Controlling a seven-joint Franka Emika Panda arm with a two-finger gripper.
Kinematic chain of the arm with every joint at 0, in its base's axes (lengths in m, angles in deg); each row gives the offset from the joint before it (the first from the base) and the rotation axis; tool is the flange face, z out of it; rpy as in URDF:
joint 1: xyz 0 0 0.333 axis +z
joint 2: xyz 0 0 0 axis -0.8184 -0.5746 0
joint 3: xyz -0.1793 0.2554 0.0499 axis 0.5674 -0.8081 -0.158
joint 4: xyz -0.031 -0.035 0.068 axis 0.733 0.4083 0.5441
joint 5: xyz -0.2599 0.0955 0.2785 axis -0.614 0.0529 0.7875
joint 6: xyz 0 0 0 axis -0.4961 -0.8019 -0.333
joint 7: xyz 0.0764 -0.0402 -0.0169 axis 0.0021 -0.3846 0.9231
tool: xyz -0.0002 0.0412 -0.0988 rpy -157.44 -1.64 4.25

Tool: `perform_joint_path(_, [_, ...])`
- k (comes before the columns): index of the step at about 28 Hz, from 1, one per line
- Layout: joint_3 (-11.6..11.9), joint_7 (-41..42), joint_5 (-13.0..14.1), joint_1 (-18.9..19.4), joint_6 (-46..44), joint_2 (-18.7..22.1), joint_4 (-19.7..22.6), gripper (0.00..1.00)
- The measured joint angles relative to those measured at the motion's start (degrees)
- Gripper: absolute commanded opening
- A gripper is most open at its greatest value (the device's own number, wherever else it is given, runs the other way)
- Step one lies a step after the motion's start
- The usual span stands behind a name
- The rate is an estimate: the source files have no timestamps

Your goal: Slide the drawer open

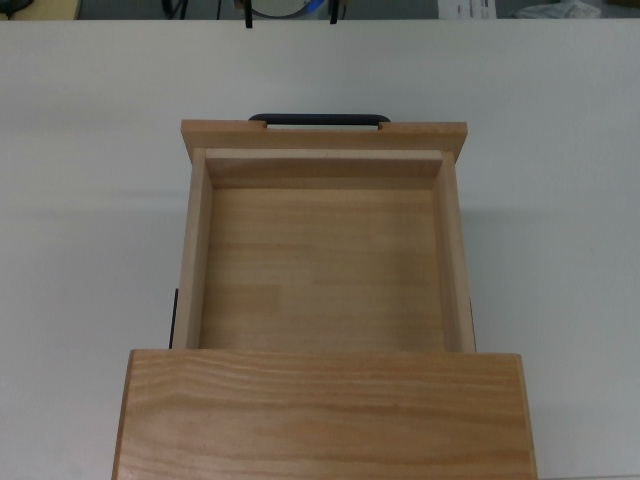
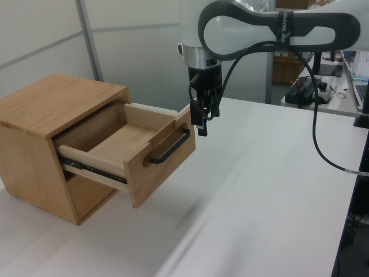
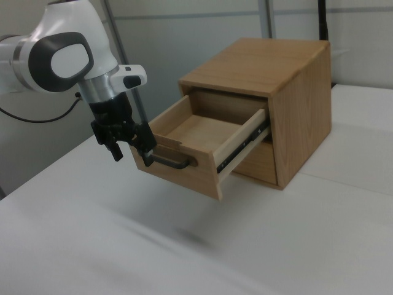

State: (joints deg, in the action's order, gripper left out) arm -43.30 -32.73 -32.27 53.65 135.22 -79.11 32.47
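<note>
Beside the handle [image 2: 171,148], jaws hang open.

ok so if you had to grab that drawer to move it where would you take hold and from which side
Best by the black bar handle on the drawer front panel. The bar stands off the wood and leaves a gap behind it, so one finger could probably slip behind and one in front. Come from the open table side facing the panel, where the tool is, fingers pointing down across the horizontal bar.

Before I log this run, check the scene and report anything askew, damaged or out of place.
Nothing stands out. The drawer is pulled well out, sits square in the cabinet and is empty. The handle looks intact. The gripper sits near the handle.
</note>
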Motion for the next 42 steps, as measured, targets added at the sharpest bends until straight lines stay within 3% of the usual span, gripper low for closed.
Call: perform_joint_path(42, [0.51, 0.00, -0.07, -0.10, -2.25, 0.11, -1.42, 1.00])
